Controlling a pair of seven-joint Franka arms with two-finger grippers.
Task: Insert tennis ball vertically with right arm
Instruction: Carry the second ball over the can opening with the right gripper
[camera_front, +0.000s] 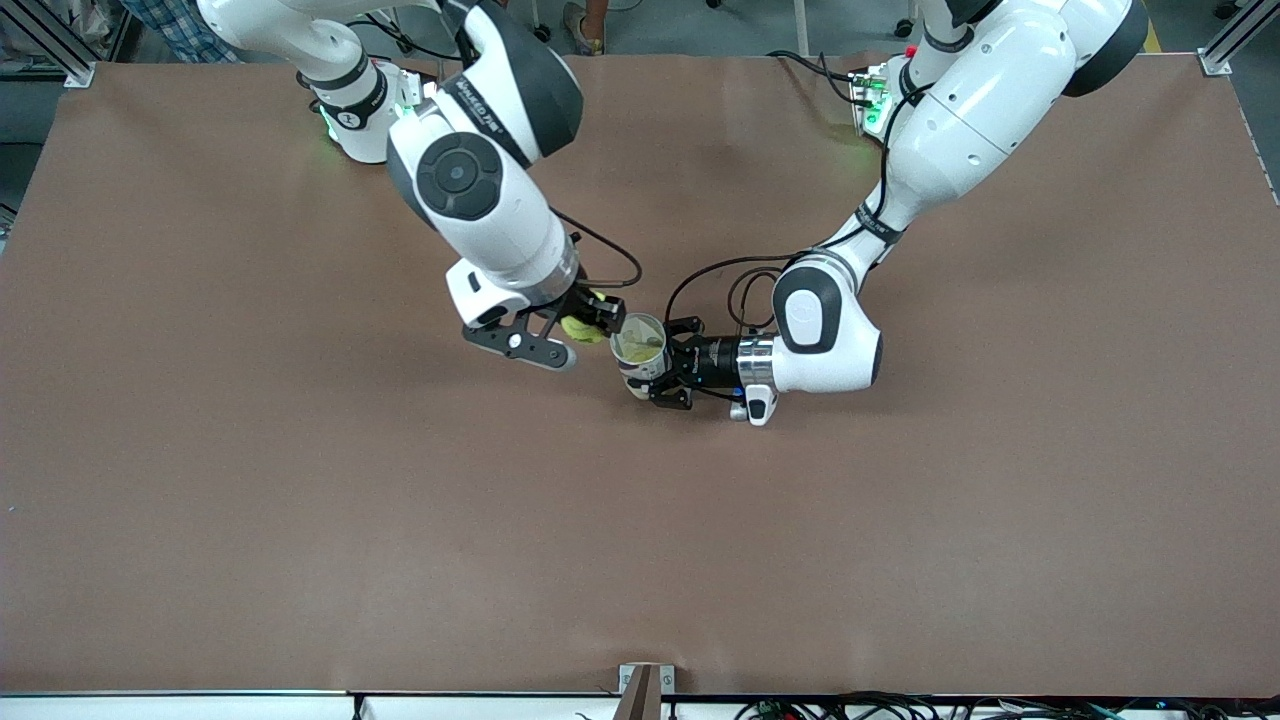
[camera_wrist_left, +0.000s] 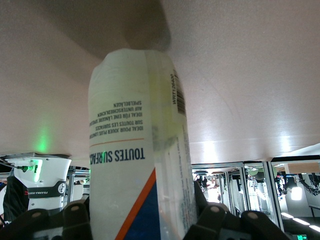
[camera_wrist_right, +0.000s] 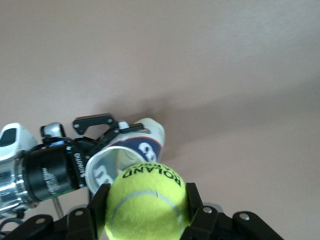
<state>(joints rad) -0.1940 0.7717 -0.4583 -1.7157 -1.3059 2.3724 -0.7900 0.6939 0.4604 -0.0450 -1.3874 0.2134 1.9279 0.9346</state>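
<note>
My right gripper (camera_front: 590, 318) is shut on a yellow-green tennis ball (camera_front: 580, 328), which fills the right wrist view (camera_wrist_right: 146, 202) between the black fingers (camera_wrist_right: 98, 202). It hangs beside the rim of a tennis-ball can (camera_front: 640, 350), toward the right arm's end of the table. The can is held above the middle of the table with its open mouth up. My left gripper (camera_front: 668, 368) is shut on the can's side, clear of the table. The left wrist view shows the can's white, blue and orange label (camera_wrist_left: 135, 165) between its fingers (camera_wrist_left: 212, 220).
The brown table (camera_front: 300, 520) spreads wide around the can. Black cables (camera_front: 720, 275) loop off the left wrist just farther from the front camera than the can. The arm bases stand at the table's top edge.
</note>
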